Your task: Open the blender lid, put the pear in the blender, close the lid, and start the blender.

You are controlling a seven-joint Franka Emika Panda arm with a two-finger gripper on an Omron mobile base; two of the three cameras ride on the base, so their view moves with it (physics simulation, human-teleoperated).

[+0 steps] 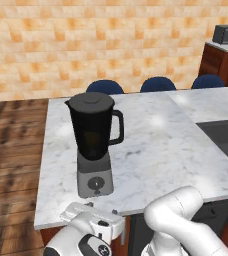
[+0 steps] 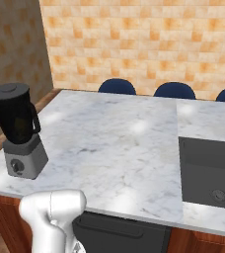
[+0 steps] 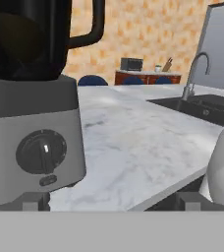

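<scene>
Pincer (image 3: 111,202) facing blender (image 1: 94,142), marble counter (image 1: 156,150), brick wall (image 1: 86,40)

Claw (image 3: 112,199) low, level, fingers apparently spread wide apart.

1 blender (image 1: 94,145), 1 blender lid (image 1: 91,99), 3 chairs (image 1: 105,87), 1 sink (image 2: 210,173).

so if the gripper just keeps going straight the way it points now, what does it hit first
Most likely the blender's grey base, near its round front knob, which sits on the left in the hand view; exact depth is unclear.
</scene>
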